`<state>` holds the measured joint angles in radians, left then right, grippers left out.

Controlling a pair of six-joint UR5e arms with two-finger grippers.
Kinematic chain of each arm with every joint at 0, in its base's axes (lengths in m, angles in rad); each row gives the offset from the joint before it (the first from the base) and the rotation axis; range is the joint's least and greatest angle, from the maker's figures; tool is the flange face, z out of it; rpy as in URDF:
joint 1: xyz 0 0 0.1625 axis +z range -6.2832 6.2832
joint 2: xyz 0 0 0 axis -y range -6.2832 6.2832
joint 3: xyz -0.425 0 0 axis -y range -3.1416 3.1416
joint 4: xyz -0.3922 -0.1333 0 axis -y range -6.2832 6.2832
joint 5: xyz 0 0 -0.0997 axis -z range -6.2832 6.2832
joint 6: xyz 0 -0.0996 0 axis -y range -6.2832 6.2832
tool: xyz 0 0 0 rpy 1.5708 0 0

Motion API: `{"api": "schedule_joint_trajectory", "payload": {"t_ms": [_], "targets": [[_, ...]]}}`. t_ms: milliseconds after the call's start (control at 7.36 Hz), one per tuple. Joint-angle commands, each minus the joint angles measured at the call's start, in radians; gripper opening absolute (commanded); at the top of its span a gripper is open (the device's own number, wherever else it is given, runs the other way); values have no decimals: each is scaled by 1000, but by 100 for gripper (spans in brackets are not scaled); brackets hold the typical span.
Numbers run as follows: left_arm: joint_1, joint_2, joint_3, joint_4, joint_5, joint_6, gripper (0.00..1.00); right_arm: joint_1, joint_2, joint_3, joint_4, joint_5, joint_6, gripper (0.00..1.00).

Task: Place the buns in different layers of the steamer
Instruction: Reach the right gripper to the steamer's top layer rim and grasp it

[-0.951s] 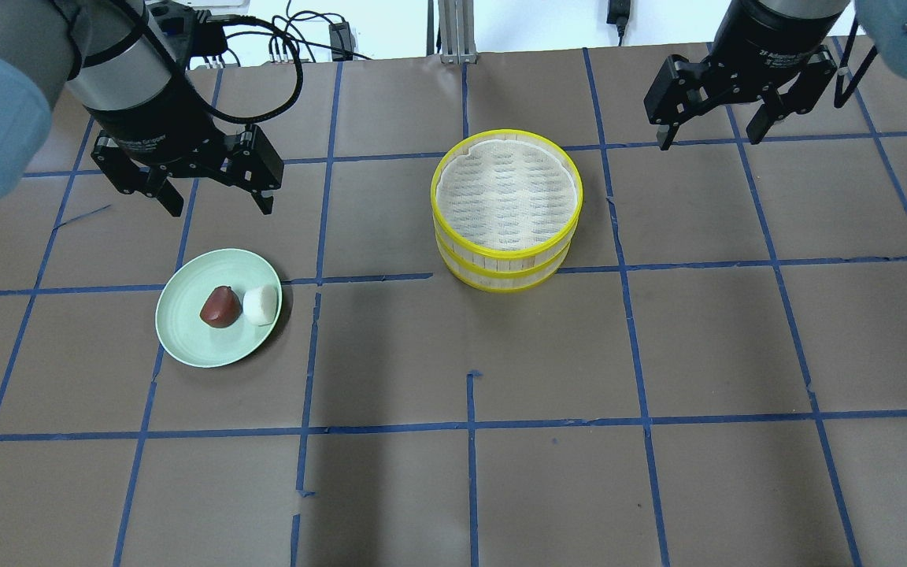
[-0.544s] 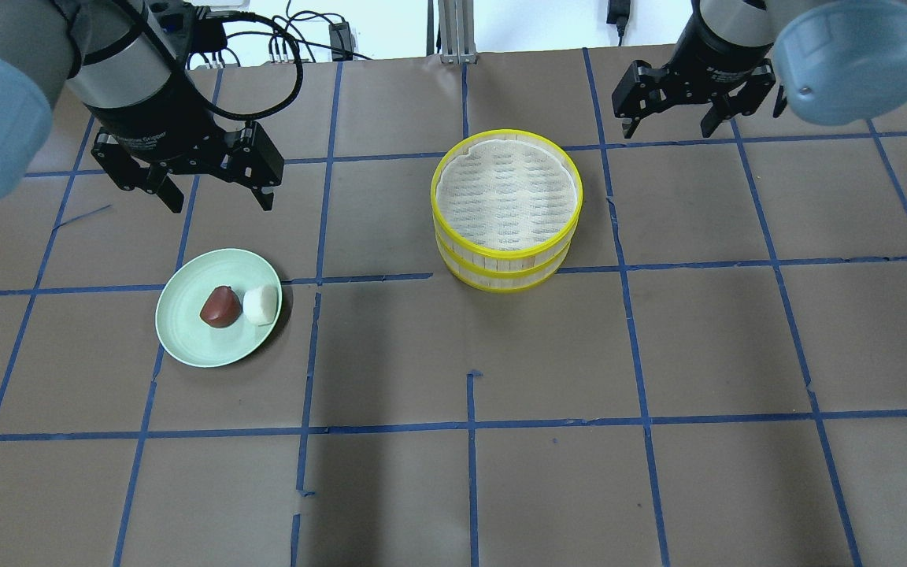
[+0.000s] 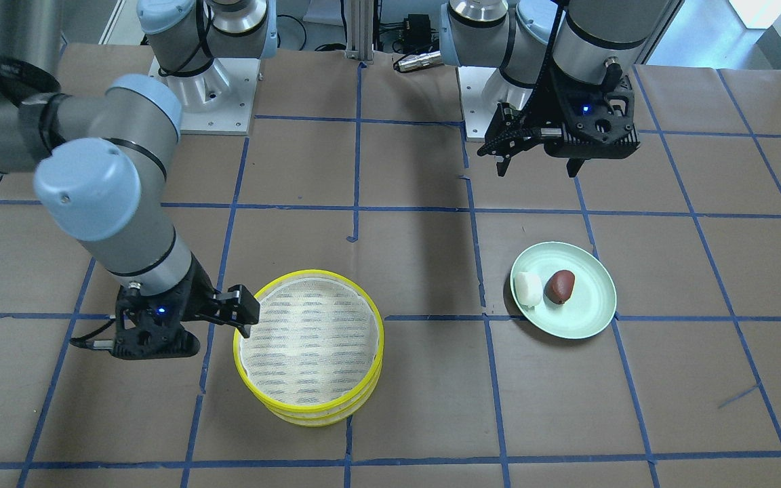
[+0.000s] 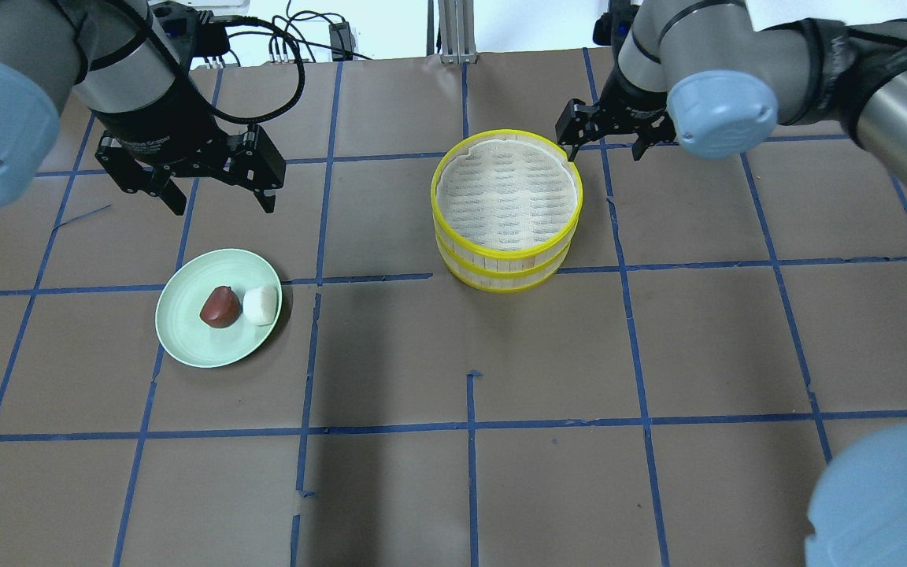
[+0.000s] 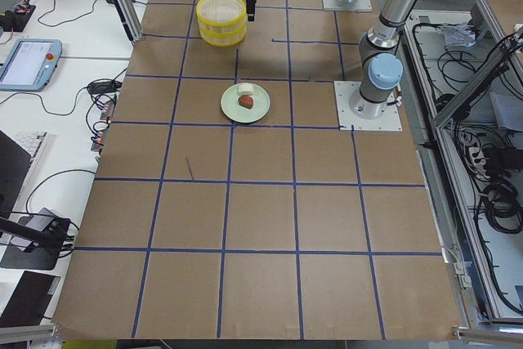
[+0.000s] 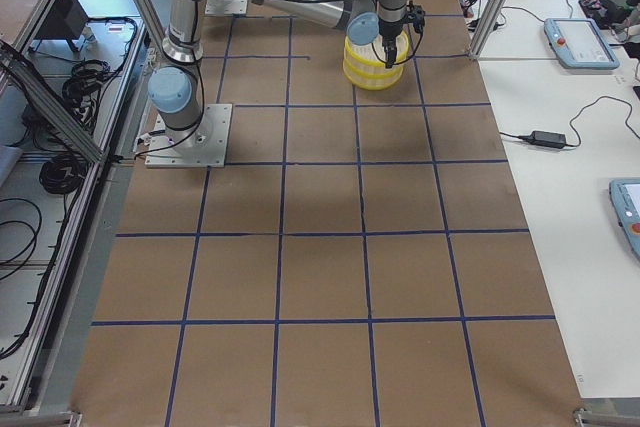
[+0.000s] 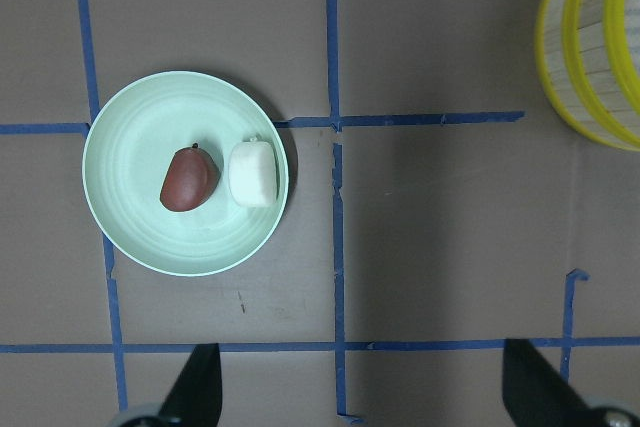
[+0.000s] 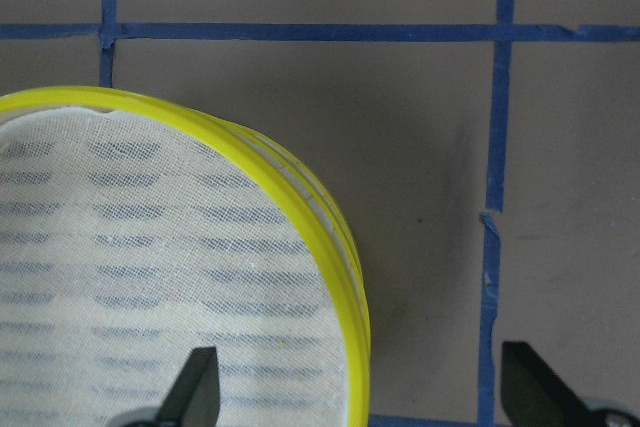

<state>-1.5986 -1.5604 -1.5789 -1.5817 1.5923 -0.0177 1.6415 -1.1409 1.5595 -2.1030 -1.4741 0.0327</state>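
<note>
The steamer's two layers are stacked, the top layer (image 4: 507,193) on the lower one (image 4: 501,277), each with a yellow rim, and the mesh liner holds nothing. The white bun (image 4: 261,304) and the dark reddish-brown bun (image 4: 218,306) lie side by side on a pale green plate (image 4: 178,339). My left gripper (image 4: 220,206) is open and empty, hovering behind the plate; its wrist view shows both buns (image 7: 253,173) (image 7: 189,179). My right gripper (image 4: 605,153) is open and empty at the steamer's back right rim. In its wrist view one finger (image 8: 195,387) is over the liner and the other is outside the rim (image 8: 330,237).
The brown table (image 4: 469,488) carries a blue tape grid. Cables (image 4: 288,39) and a metal post (image 4: 453,31) are at the back edge. My right arm's elbow (image 4: 886,496) shows in the lower right corner of the top view. The robot bases (image 3: 207,95) stand in front of the steamer.
My right gripper has swung left and down from the back right of the table to the steamer's back right rim. My left gripper has barely moved. The buns and steamer are still.
</note>
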Motion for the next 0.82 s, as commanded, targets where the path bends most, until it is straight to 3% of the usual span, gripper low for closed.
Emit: {"api": "schedule_joint_trajectory", "payload": {"t_ms": [0, 136, 272, 680], "targets": [[0, -1, 0, 0, 0, -1, 100, 21, 50, 11, -51, -6, 12, 73], [-1, -1, 0, 0, 0, -1, 100, 21, 46, 40, -46, -21, 4, 27], [-1, -1, 0, 0, 0, -1, 100, 21, 35, 47, -46, -43, -3, 11], [-1, -3, 0, 0, 0, -1, 100, 41, 17, 47, -43, -44, 6, 8]]}}
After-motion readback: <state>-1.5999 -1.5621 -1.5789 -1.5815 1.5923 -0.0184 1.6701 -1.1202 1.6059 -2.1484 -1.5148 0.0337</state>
